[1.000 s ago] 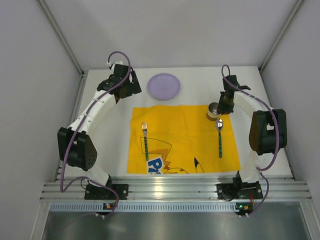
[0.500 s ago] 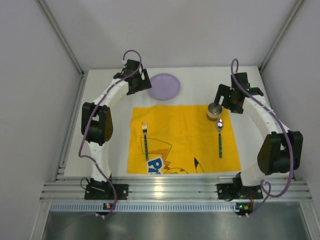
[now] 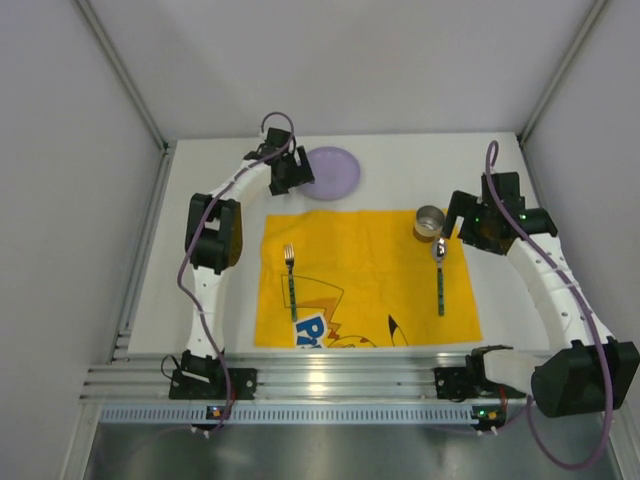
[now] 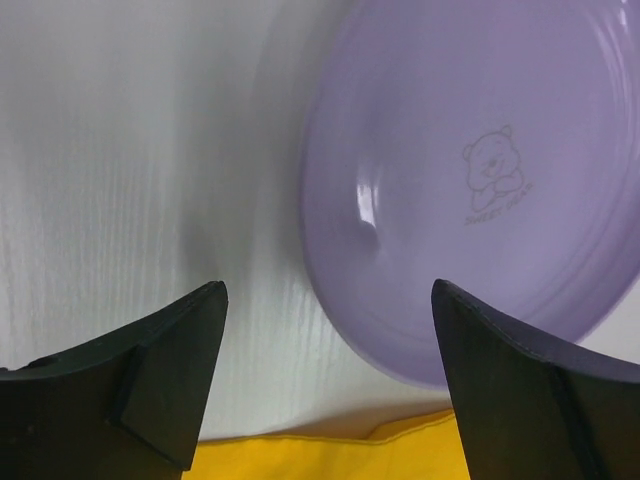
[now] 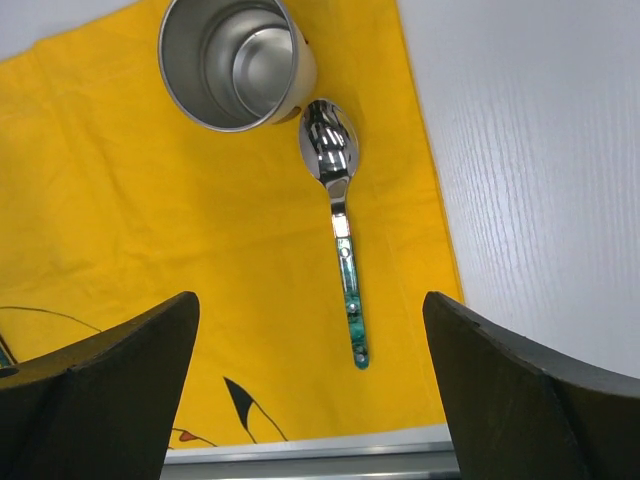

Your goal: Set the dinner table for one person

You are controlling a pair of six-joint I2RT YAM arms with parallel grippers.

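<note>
On the white dinner table [image 3: 400, 165] lies a yellow printed cloth [image 3: 370, 290] with a fork [image 3: 291, 280] on its left. A spoon [image 3: 439, 275] and a steel cup [image 3: 429, 222] are on its right. A lilac plate [image 3: 330, 172] sits on bare table behind the cloth. My left gripper [image 3: 297, 176] hangs open at the plate's left rim. In the left wrist view the plate [image 4: 470, 180] edge shows between the open left gripper [image 4: 328, 290] jaws, ungripped. My right gripper [image 3: 462, 220] is open and empty, right of the cup. It [image 5: 310, 300] looks down on the cup [image 5: 235, 60] and spoon [image 5: 340, 200].
Grey enclosure walls [image 3: 60, 200] close in the table on the left, back and right. An aluminium rail [image 3: 350, 375] carrying both arm bases runs along the near edge. The cloth's back edge [image 4: 320, 460] lies just short of the plate.
My right gripper opened, let go of the cup and drew back to the right. My left arm swung right from the back-left corner up to the plate's rim.
</note>
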